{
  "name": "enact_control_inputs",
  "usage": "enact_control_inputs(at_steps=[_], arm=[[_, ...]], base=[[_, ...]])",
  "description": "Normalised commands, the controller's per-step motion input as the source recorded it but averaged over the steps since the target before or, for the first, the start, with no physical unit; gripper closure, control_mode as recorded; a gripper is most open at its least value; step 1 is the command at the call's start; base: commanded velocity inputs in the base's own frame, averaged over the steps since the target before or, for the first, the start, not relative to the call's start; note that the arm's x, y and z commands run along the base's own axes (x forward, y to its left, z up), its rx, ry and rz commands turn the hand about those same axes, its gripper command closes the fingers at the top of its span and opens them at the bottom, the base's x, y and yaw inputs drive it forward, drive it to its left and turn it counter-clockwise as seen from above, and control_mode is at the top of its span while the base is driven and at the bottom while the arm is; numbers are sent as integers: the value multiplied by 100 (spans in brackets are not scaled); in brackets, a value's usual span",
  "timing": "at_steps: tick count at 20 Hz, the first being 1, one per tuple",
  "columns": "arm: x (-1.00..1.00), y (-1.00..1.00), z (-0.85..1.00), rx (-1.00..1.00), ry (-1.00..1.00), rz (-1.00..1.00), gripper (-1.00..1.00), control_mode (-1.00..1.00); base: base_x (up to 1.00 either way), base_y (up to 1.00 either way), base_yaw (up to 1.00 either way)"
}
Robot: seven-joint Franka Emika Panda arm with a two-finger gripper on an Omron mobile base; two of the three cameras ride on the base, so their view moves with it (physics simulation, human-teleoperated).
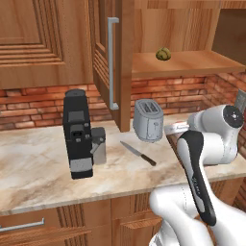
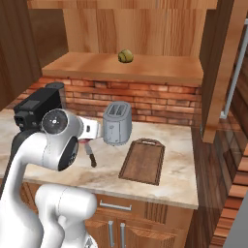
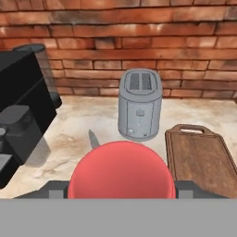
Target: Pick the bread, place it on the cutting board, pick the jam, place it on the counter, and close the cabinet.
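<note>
**My count of what is here**

I count one bread [image 2: 126, 56] lump on the cabinet shelf, one jam [image 3: 122, 170] jar in my gripper, one cutting board [image 2: 143, 161], one toaster [image 2: 117, 123], one knife [image 1: 138, 153] and one black coffee machine [image 1: 77, 133], the last four on a single worktop [image 1: 38, 168]. One cabinet [image 1: 115, 62] door with a grey bar handle stands open on each side: two doors.

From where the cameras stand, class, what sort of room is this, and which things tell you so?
A home kitchen, most likely: a toaster and coffee machine stand on a marbled counter against brick, with wooden wall cabinets above.
</note>
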Motion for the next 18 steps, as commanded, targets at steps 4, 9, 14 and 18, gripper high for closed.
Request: enact_control_inputs(at_steps=[4, 9, 14, 18], arm=[[-6, -12, -46, 0, 0, 0, 100, -100], [-1, -10, -44, 0, 0, 0, 100, -100], [-9, -8, -45, 0, 0, 0, 100, -100], [-13, -2, -50, 0, 0, 0, 100, -100]], base=[[0, 0, 0], [0, 0, 0], [0, 0, 0], [0, 0, 0]])
